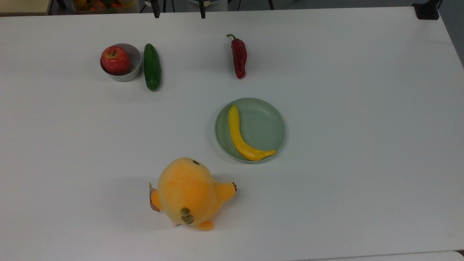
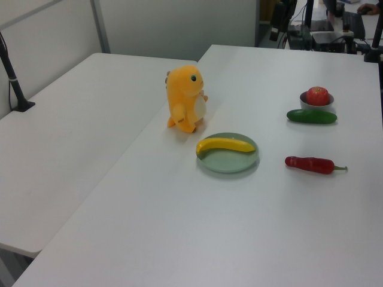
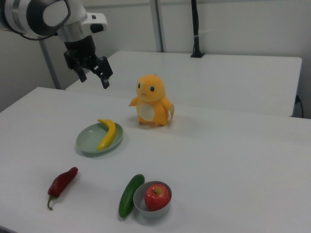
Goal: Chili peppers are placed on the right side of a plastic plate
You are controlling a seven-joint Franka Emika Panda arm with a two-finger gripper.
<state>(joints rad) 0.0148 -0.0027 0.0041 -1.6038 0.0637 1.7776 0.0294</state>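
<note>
A glossy dark-red chili pepper (image 1: 239, 58) (image 2: 311, 163) (image 3: 63, 182) lies on the white table, apart from the plate. The pale green plastic plate (image 1: 266, 125) (image 2: 230, 162) (image 3: 86, 141) sits near the table's middle, with a curved yellow fruit (image 1: 241, 139) (image 2: 226, 144) (image 3: 107, 133) lying in it. In the right view my gripper (image 3: 94, 77) hangs in the air above and behind the plate, well above the table. It is open and holds nothing.
An orange plush toy (image 1: 188, 194) (image 2: 187, 98) (image 3: 151, 101) stands near the plate. A small grey metal bowl (image 1: 133, 69) (image 3: 146, 209) holds a red apple (image 1: 115, 59) (image 2: 318, 95) (image 3: 156, 196), and a green cucumber (image 1: 152, 67) (image 2: 311, 117) (image 3: 130, 195) lies right beside it.
</note>
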